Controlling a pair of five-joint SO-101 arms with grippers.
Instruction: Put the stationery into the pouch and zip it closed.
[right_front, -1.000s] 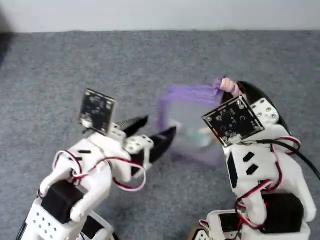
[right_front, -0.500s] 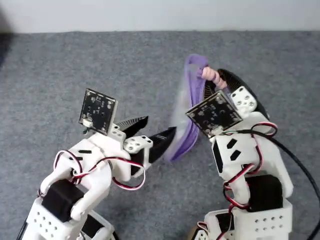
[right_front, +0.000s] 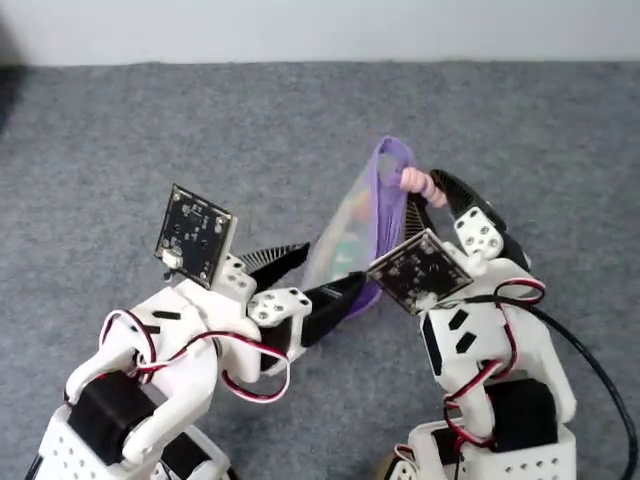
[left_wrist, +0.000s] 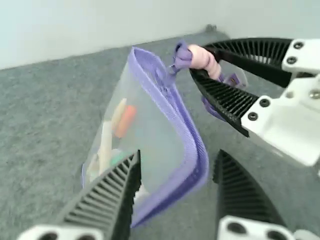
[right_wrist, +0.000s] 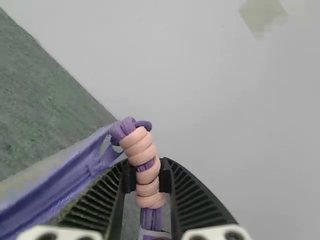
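Note:
A clear pouch (right_front: 343, 232) with a purple zip edge hangs tilted above the grey mat, holding stationery (left_wrist: 124, 118): an orange piece, a white one and a green one. My right gripper (right_front: 425, 195) is shut on the pouch's pink beaded zipper pull (right_front: 415, 182), and in its own view the pull (right_wrist: 142, 165) sits between the black fingers. My left gripper (right_front: 330, 268) is open, with one finger on each side of the pouch's lower corner (left_wrist: 150, 135). In the left wrist view the purple edge (left_wrist: 192, 150) runs between those fingers and up to the right gripper (left_wrist: 200, 57).
Grey carpet-like mat (right_front: 150, 130) covers the table, with a pale wall (right_front: 300, 30) at the back. Both white arm bodies crowd the near edge. Open mat lies to the far left and far right.
The right arm swung the hanging pouch left toward the other arm, turning it. The left gripper barely moved and now has its fingers on either side of the pouch's lower corner.

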